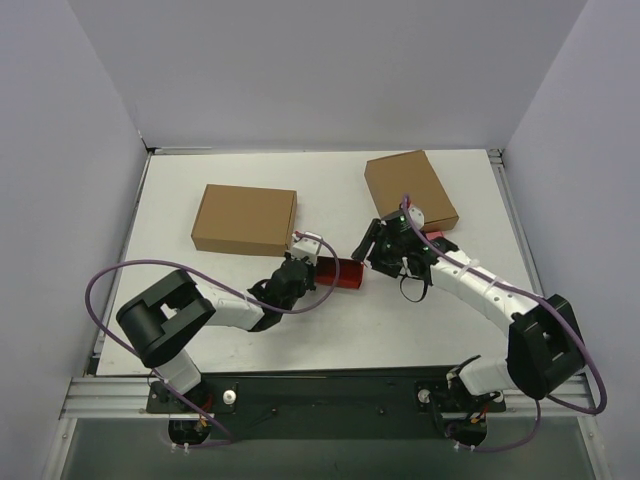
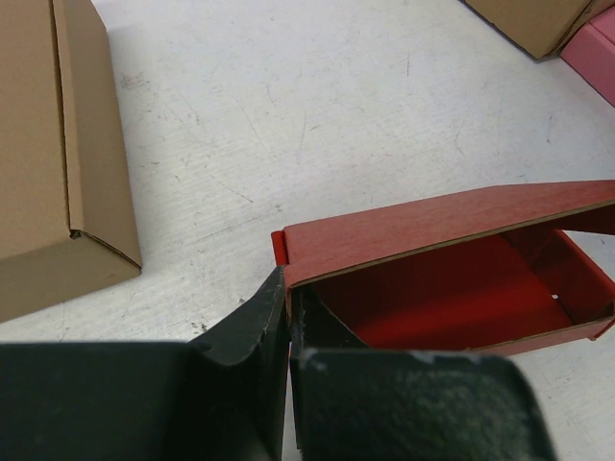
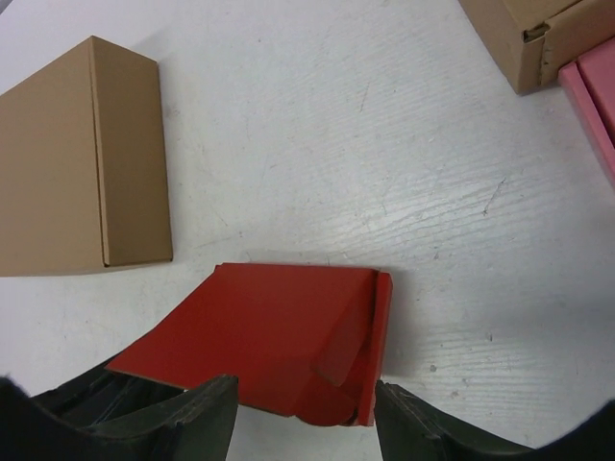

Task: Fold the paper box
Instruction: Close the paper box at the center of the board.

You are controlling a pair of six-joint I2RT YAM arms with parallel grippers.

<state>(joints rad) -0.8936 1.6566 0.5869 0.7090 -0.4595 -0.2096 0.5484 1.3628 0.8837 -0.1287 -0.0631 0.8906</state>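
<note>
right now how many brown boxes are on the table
2. The left brown box lies left of centre, beyond the red paper box; the right brown box sits further back, beside a pink box. None seems hidden.

Paper box (image 1: 338, 273): one, red
Brown cardboard boxes: two, left brown box (image 1: 245, 218) behind the paper box's left end, right brown box (image 1: 410, 190) behind its right end
Pink box (image 3: 596, 96): one, right of the paper box
Grippers: two, left gripper (image 1: 312, 268) and right gripper (image 1: 366, 252), one at each end of the paper box
</note>
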